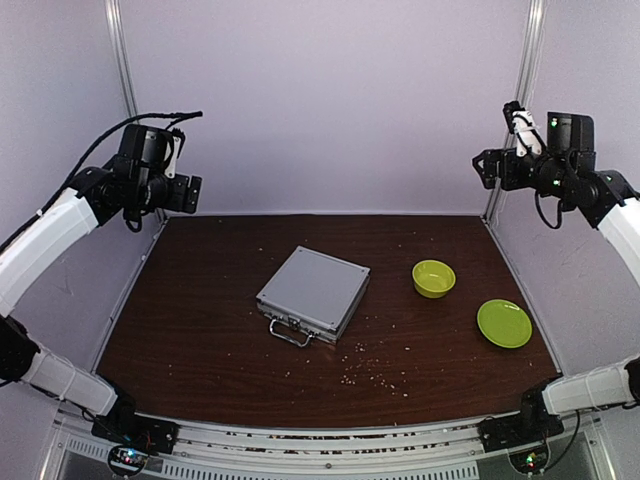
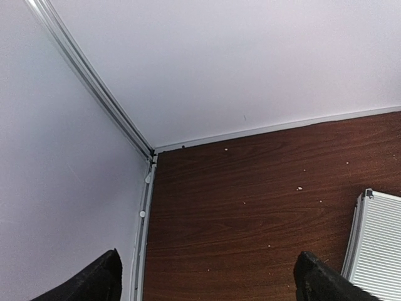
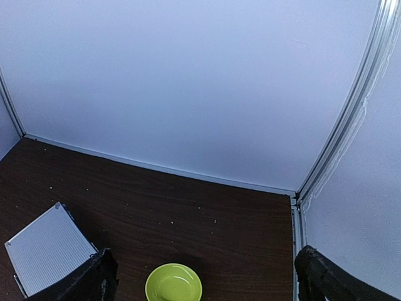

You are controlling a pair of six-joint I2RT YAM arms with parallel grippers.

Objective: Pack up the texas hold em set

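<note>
While the left gripper (image 2: 207,266) and right gripper (image 3: 203,269) are held spread and empty above the far corners, the shut case (image 1: 313,290) (handle nearward) is seen mid-way across the table (image 1: 200,345), slightly nearer the left.

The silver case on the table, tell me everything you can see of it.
The silver case lies flat and closed near the middle of the dark wood-look table, turned at an angle. Its lid looks like finely ribbed aluminium. A metal handle sticks out at its near edge. Only the table touches it.
</note>
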